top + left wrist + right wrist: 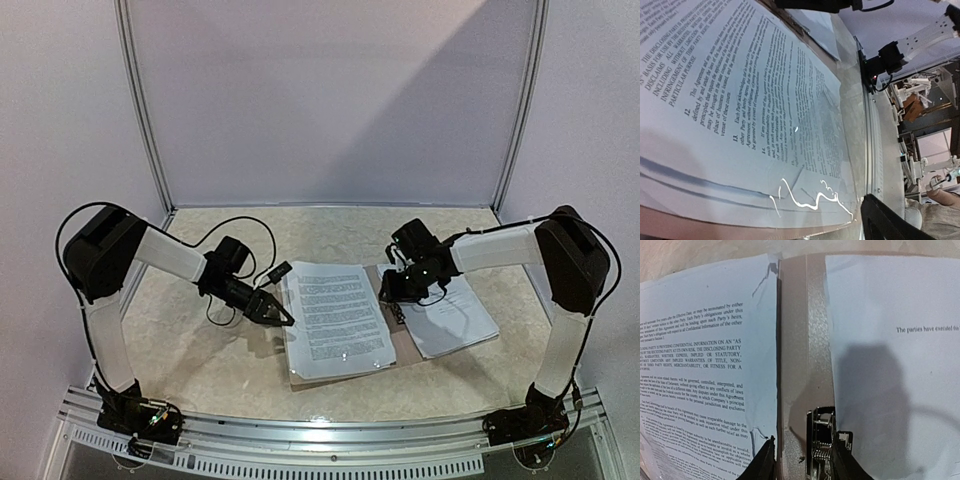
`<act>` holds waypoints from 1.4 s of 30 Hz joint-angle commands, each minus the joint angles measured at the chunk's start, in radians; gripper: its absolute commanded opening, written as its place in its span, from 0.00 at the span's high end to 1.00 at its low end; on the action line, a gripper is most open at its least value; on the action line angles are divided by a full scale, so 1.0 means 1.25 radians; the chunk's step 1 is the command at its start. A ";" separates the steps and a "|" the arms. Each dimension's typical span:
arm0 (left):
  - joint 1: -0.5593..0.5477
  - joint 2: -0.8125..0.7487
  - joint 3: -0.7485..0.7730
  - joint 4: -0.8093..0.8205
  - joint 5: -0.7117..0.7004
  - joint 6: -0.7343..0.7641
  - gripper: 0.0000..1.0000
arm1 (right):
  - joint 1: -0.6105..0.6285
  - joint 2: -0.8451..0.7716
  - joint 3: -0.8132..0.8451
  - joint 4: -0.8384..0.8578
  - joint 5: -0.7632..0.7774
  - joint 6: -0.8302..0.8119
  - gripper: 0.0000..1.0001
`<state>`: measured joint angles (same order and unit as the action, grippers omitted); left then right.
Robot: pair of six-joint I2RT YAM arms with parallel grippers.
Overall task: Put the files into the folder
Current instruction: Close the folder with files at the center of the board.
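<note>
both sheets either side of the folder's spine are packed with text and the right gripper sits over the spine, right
Not both: the right-hand sheet shows just one line, per the right wrist view. The left sheet is packed, and the right gripper is over the spine.

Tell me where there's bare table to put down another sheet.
Widest: the far strip of table between the back wall and the top edges of the files. Also the near-left patch bordered by the left gripper, the folder and the front rail. Crowded: the middle, where the right gripper hangs over the folder.
</note>
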<state>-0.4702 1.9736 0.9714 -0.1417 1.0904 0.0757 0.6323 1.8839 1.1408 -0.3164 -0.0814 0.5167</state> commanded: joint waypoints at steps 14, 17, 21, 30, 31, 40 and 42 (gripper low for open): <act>-0.030 -0.017 0.143 -0.229 0.016 0.138 0.14 | -0.352 -0.017 0.037 -0.305 0.349 -0.218 0.88; -0.041 -0.022 0.180 -0.250 0.004 0.154 0.14 | -0.380 0.035 0.037 -0.321 0.359 -0.240 0.95; -0.044 -0.017 0.261 -0.327 0.014 0.201 0.11 | -0.379 0.091 0.016 -0.332 0.272 -0.247 0.97; -0.093 0.007 0.479 -0.489 0.018 0.288 0.01 | -0.368 -0.003 -0.084 -0.265 0.013 -0.215 0.98; -0.102 0.004 0.498 -0.489 0.013 0.289 0.01 | -0.364 -0.011 -0.100 -0.257 -0.009 -0.207 0.98; -0.155 0.041 0.640 -0.470 -0.030 0.248 0.01 | -0.261 -0.048 -0.192 -0.159 -0.108 -0.139 0.98; -0.163 0.063 0.652 -0.468 -0.041 0.252 0.00 | -0.228 -0.053 -0.204 -0.123 -0.144 -0.110 0.99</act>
<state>-0.6514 1.9877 1.7470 -0.7158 1.0775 0.3901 0.2440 1.7603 0.9733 -0.4545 -0.0704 0.3035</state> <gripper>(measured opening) 0.994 0.016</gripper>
